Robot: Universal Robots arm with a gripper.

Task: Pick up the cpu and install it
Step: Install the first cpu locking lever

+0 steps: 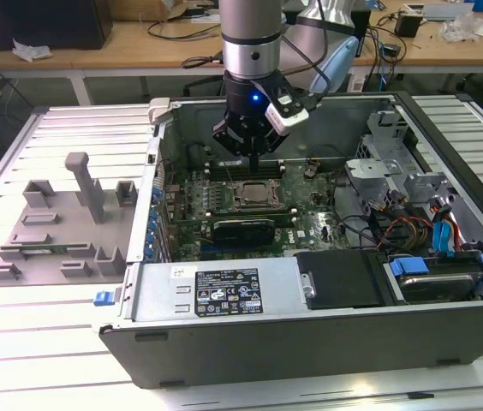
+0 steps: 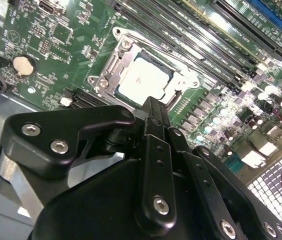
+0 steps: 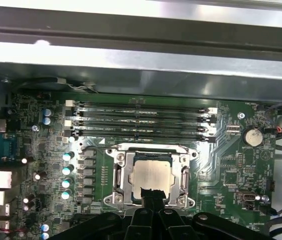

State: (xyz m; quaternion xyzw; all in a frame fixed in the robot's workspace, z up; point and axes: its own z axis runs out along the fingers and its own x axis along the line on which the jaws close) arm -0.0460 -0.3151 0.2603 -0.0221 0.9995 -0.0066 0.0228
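The cpu (image 1: 253, 193) lies flat in the motherboard's socket inside the open computer case (image 1: 310, 334), its silver top framed by the metal socket bracket. My gripper (image 1: 251, 157) hangs just above it, toward the case's far wall. In the second wrist view the black fingers meet in one narrow tip (image 2: 153, 106) right beside the cpu (image 2: 143, 80). In the first wrist view the gripper's tip (image 3: 151, 193) overlaps the near edge of the cpu (image 3: 152, 172). The fingers are shut with nothing between them.
Grey plastic fixture blocks (image 1: 53, 231) stand on the table at the exterior view's left. A long black card (image 1: 241, 229) lies just in front of the socket. Memory slots (image 3: 141, 117) run behind it. Drive cages and coloured cables (image 1: 421, 223) crowd the case's right side.
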